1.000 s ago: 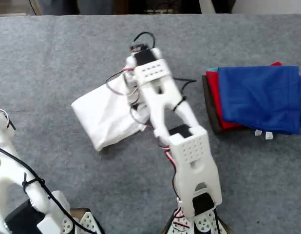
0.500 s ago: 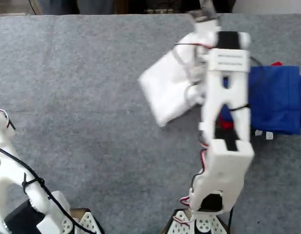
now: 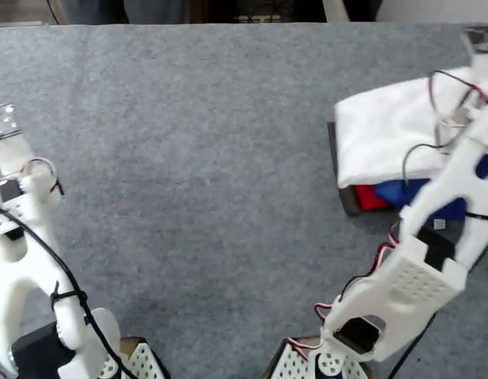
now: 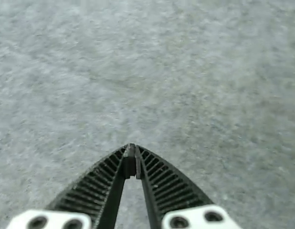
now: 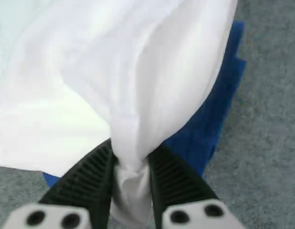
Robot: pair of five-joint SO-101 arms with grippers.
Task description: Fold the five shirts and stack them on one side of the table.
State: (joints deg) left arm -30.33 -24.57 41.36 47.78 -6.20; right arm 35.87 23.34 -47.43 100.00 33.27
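A folded white shirt (image 3: 390, 130) lies over the stack of folded shirts at the table's right edge, where red (image 3: 370, 197) and blue (image 3: 402, 192) layers peek out below it. My right gripper (image 5: 131, 164) is shut on a bunched fold of the white shirt (image 5: 138, 86), with the blue shirt (image 5: 219, 109) showing underneath. The right arm (image 3: 433, 237) stretches from the front edge up to the stack. My left gripper (image 4: 131, 160) is shut on nothing, above bare grey cloth; its arm (image 3: 23, 237) stands at the left edge.
Grey felt (image 3: 189, 158) covers the whole table. A dark brown layer (image 3: 344, 197) edges the stack's left side. Both arm bases (image 3: 307, 363) sit at the front edge.
The right arm swung right, carrying the white shirt from the table's middle onto the stack. The left arm rose further into the high view at the left edge.
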